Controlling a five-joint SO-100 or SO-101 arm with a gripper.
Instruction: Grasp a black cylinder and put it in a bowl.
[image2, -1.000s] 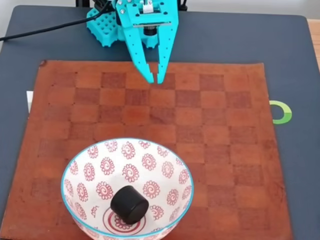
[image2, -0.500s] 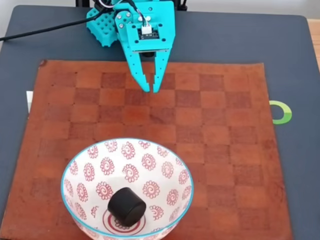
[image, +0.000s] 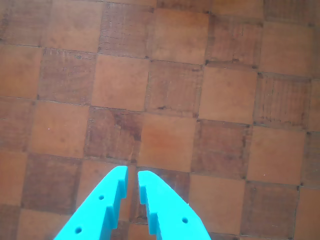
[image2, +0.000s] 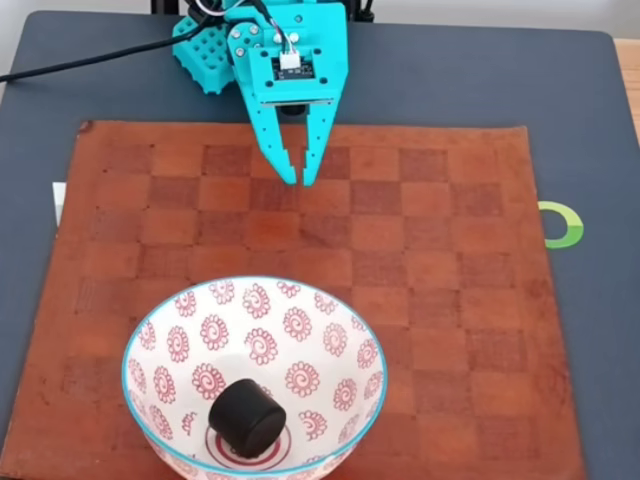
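Brown checkered leather (image2: 420, 260) covers the dark surface (image2: 590, 120). Lower left in the fixed view, the black cylinder (image2: 246, 417) lies tipped inside the bowl (image2: 330, 330), well apart from the empty claw (image2: 297, 180), whose tips sit nearly together at the mat's far edge.

Below me lies a dark grey desk (image2: 580, 100) covered by a brown leather chessboard mat (image2: 440, 300) with worn squares. A green ring mark (image2: 563, 224) sits past the mat's right edge in the fixed view. Light is even and soft.
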